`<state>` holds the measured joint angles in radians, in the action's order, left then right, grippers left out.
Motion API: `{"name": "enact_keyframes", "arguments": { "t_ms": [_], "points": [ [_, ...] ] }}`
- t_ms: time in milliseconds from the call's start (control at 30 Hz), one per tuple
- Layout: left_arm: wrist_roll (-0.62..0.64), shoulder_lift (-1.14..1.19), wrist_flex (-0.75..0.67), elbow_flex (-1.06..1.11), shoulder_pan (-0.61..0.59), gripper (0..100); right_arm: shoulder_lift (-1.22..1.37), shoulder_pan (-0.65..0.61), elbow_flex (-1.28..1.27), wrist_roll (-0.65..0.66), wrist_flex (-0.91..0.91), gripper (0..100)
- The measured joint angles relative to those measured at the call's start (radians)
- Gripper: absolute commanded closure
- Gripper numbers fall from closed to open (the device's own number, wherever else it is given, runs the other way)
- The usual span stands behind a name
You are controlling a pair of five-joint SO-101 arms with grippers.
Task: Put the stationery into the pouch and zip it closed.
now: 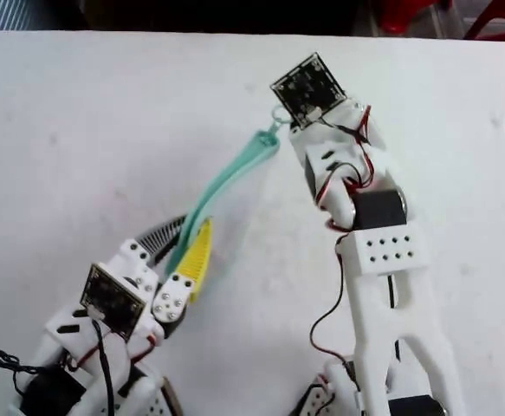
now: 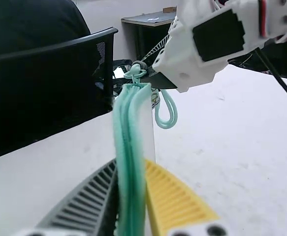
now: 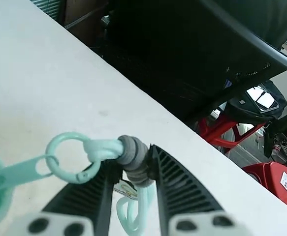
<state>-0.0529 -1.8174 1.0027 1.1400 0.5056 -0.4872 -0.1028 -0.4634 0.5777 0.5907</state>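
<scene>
Since the left gripper (image 1: 195, 224) is nearest the arms' side of the white table (image 1: 79, 130), that comes first. It's clamped on the near end of the mint-green soft pouch (image 1: 230, 173), with the yellow ribbed finger (image 1: 197, 256) on one side and the dark grey ribbed finger (image 1: 161, 232) on the other, and the only gap between them is the pouch's own thickness. The pouch is long and slim and turned edge-up, so from overhead it's just a thin, slightly curved green strip running diagonally away toward the right arm. The left wrist view gives you what the top-down one can't: the zip runs along the upper edge as two tight ridges, the slider (image 2: 133, 74) sits at the far end, and a mint cord loop (image 2: 165, 110) dangles just past it. Further out, the right gripper (image 3: 135, 152) is pinched tight on a small grey bead (image 3: 133, 160) on that cord. Its own wrist view spells out the chain: black ribbed fingers on the bead, then a pale green ring (image 3: 67, 157), then the flat zip pull tab (image 3: 20, 169) leading back to the pouch. From above, that bit is mostly tucked under the arm's camera board (image 1: 308, 87). Can't tell whether the pouch's lower edge touches the table. Past the table's far edge there's a black mesh office chair (image 2: 45, 83).
</scene>
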Motion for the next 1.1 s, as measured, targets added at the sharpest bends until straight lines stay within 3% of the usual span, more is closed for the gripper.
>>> {"name": "enact_keyframes", "arguments": {
  "t_ms": [633, 700, 800, 900, 1100],
  "points": [
    [0.000, 0.002, 0.000, 0.000, 0.000, 98, 0.003, 0.009, 0.000, 0.000, 0.000, 96.7],
    [0.000, 0.002, 0.000, 0.000, 0.000, 98, 0.003, 0.009, 0.000, 0.000, 0.008, 88.7],
    [0.000, 0.002, 0.000, 0.000, 0.002, 98, -0.021, 0.014, 0.002, -0.015, 0.060, 66.0],
    [0.000, -0.012, 0.017, -0.002, 0.000, 98, -0.048, 0.106, 0.003, -0.092, 0.133, 48.6],
    [0.000, -0.012, 0.020, -0.002, -0.023, 98, -0.189, 0.147, 0.008, -0.029, 0.414, 47.4]
  ]
}}
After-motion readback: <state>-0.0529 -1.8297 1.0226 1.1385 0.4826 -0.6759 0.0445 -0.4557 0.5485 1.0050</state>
